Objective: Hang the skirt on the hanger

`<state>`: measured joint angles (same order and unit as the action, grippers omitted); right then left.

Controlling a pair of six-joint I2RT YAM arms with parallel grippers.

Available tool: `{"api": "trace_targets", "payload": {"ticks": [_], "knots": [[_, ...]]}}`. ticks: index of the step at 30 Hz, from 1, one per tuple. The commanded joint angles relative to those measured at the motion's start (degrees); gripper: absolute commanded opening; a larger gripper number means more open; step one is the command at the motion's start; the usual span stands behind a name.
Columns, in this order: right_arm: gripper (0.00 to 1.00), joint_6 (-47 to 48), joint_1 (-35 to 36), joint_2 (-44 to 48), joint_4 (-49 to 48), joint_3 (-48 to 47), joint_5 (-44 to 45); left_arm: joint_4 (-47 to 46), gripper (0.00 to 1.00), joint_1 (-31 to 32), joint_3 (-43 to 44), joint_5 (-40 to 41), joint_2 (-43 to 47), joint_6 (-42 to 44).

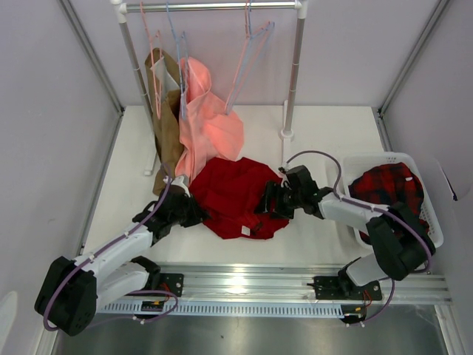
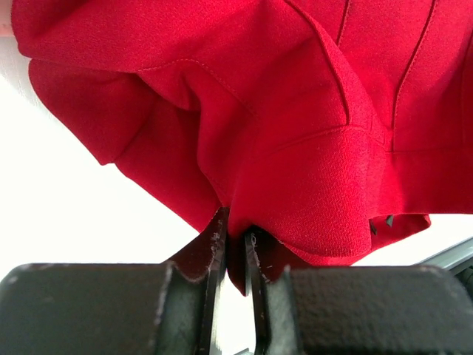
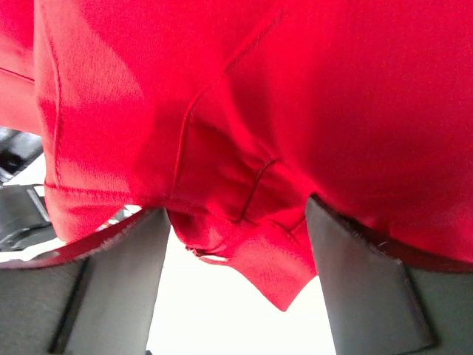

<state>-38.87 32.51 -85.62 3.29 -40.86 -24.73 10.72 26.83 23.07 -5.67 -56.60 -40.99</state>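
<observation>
Left wrist view: left hand (image 2: 235, 235) pinches a thin fold of the dark red skirt (image 2: 295, 148); right hand (image 3: 236, 213) stands wide around the hem, ungripped; lifted so, the skirt, lying mid-surface (image 1: 325, 140), could slip or sag one-sided before reaching the far rail (image 1: 214, 6).

So the left arm (image 1: 118, 251) and right arm (image 1: 355, 211) both reached low and forward, angled inward. The left gripper (image 2: 235, 238) was pinched tight on the skirt (image 2: 295, 111), and the right gripper (image 3: 236, 222) had its jaws spread wide.
</observation>
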Motion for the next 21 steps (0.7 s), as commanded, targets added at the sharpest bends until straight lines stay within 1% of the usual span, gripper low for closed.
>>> {"api": "trace_targets", "payload": {"ticks": [1,6,9,10,11,13,15,16,17,20,21], "knots": [[0.80,2.48,1.32,5.11,9.62,-2.90,10.91,-0.53,0.17,0.07,2.07,1.19,1.05,1.09],[0.81,3.01,3.95,11.26,16.73,-5.19,17.42,-0.52,0.17,0.15,1.89,1.19,1.32,1.09],[0.81,3.97,8.61,12.67,21.38,-8.09,24.36,-0.88,0.17,0.24,1.89,0.93,1.23,0.92],[0.81,4.41,10.10,12.76,22.19,-8.70,28.73,-0.96,0.18,0.33,1.98,1.01,1.14,0.91],[0.81,4.59,13.07,12.94,23.85,-9.67,30.60,-0.96,0.18,0.33,1.89,0.84,1.05,0.91],[0.81,5.12,15.64,12.85,24.92,-10.29,35.95,-1.14,0.18,0.42,1.89,0.84,0.79,0.91],[0.81,5.39,18.81,12.59,26.41,-10.64,38.95,-1.14,0.18,0.50,2.06,0.84,0.70,1.00],[0.81,5.65,20.03,12.15,26.94,-10.73,42.28,-1.14,0.18,0.50,2.07,0.75,0.70,1.00],[0.81,5.91,22.13,11.97,27.73,-10.73,43.70,-1.05,0.18,0.50,2.50,0.84,0.61,1.09],[0.81,6.70,25.22,11.62,28.35,-10.64,48.36,-0.96,0.19,0.50,2.51,0.75,0.53,1.18],[0.81,6.79,27.41,11.71,28.61,-10.64,49.68,-0.96,0.19,0.50,2.51,0.75,0.44,1.18]]}}
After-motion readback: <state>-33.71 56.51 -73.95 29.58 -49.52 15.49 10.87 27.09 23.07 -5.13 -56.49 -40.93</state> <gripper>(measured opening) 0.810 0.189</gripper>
